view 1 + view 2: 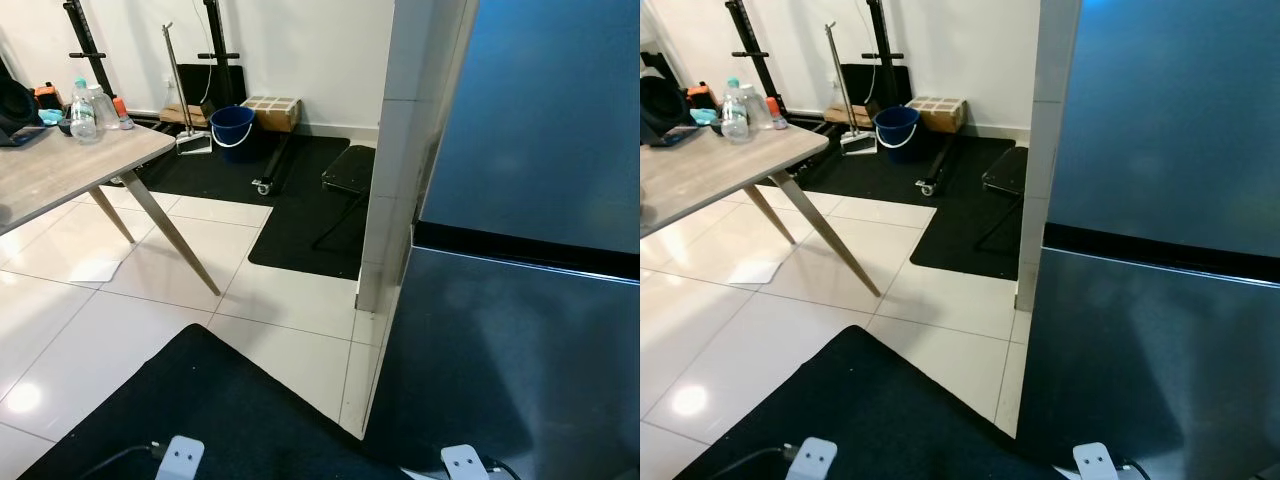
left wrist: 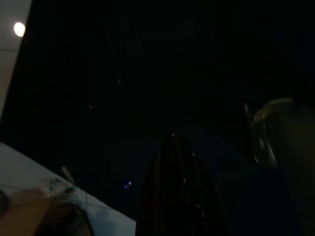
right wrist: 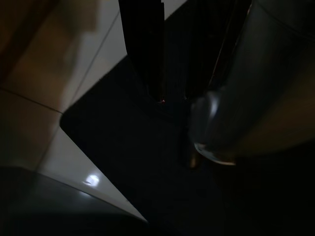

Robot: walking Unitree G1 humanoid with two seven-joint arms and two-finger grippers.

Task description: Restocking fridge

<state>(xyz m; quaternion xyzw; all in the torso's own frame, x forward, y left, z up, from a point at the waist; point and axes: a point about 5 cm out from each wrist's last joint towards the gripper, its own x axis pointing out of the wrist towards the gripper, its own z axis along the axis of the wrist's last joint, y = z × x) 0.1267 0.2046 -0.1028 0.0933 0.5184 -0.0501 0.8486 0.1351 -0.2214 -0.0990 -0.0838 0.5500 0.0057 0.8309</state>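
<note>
The fridge stands at the right, close in front of me, its dark glossy doors closed; a black seam divides the upper door from the lower one. Clear water bottles stand on the far end of the grey wooden table at the left. Both arms are moving at my sides. My left gripper hangs over a black mat in a very dark wrist view. My right gripper points down at the mat's edge and white tiles.
A white pillar stands just left of the fridge. A black mat lies under me; another lies beyond, with a black step. A blue bucket, a carton and a dustpan line the back wall.
</note>
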